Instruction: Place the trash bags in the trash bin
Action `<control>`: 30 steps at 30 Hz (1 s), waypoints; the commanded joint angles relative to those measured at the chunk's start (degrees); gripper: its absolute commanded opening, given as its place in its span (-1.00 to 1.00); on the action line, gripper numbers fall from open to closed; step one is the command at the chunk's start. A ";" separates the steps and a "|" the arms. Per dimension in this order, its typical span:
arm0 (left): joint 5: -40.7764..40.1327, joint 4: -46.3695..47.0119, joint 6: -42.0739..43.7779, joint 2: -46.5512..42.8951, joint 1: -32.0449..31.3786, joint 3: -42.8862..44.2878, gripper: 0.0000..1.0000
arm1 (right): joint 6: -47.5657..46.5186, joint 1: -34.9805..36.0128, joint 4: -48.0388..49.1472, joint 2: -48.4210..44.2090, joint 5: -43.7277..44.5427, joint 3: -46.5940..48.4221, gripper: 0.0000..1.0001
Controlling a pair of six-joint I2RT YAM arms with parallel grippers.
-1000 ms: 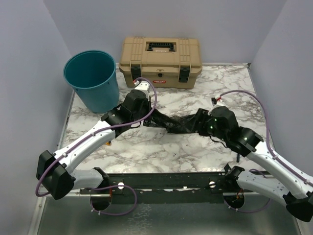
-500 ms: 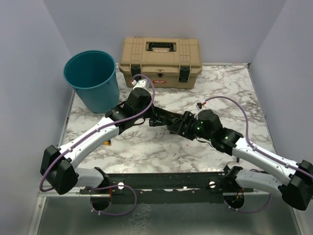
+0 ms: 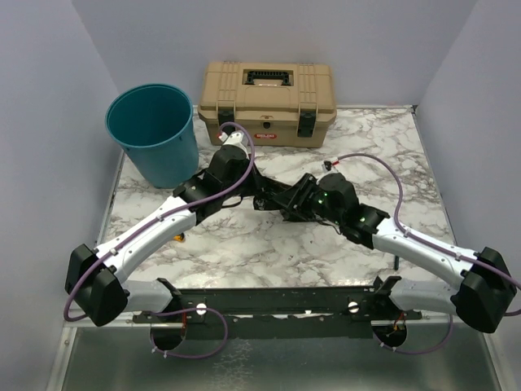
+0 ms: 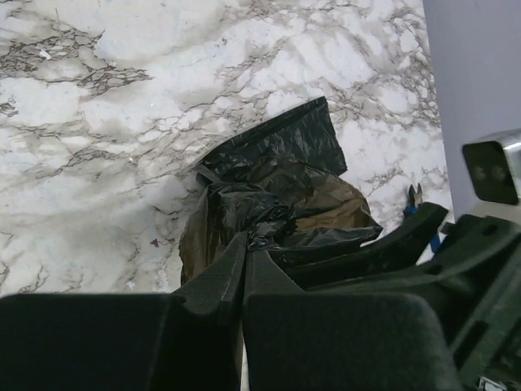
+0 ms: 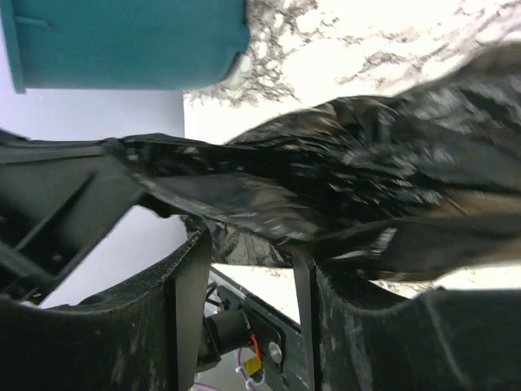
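1. The table point(image 3: 244, 244) has a white and grey marble top. There are plain walls to the left, right and back of it.
2. The trash bin point(image 3: 163, 159) stands in the far left corner, close to the left edge. The toolbox point(image 3: 267, 102) sits along the back edge, just beside the bin.
3. The near half of the table is mostly bare marble, and so is the right side. That is the open room for moving. Both arms reach into the middle and meet there.
4. Counting: one trash bin, one toolbox, two arms and two grippers. I see one bunch of black plastic. I cannot tell if it is more than one bag.
5. The trash bag point(image 4: 285, 175) is black, shiny and full of wrinkles. It is crumpled into a loose lump. Some thin parts look brownish. One flatter corner sticks out over the marble.
6. The bag is in the middle of the table between the two grippers. It is well apart from the bin and not inside it.
7. The left gripper point(image 4: 247, 240) has its two fingers pressed together, pinching a fold of the bag.
8. The right gripper point(image 5: 248, 244) has its fingers apart, with a gap between them. The bag stretches across its fingertips. I cannot tell if it grips the plastic.
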 commanded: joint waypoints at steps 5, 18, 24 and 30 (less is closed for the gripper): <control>1.78 2.19 -0.47 -3.18 0.28 -0.58 -1.00 | 2.95 0.21 1.95 -0.18 1.15 -4.55 -0.01; 4.41 4.85 -2.55 -6.19 0.26 -2.62 -1.00 | 6.04 0.07 12.07 -0.45 4.60 -8.38 -0.24; 4.11 5.60 -3.16 -7.27 0.34 -3.53 -1.00 | 4.88 -0.06 12.11 -0.97 7.59 -6.41 -0.87; 1.98 4.64 -1.79 -8.11 1.61 -3.88 -1.00 | 3.13 -0.06 8.04 -5.85 7.43 -8.49 -0.99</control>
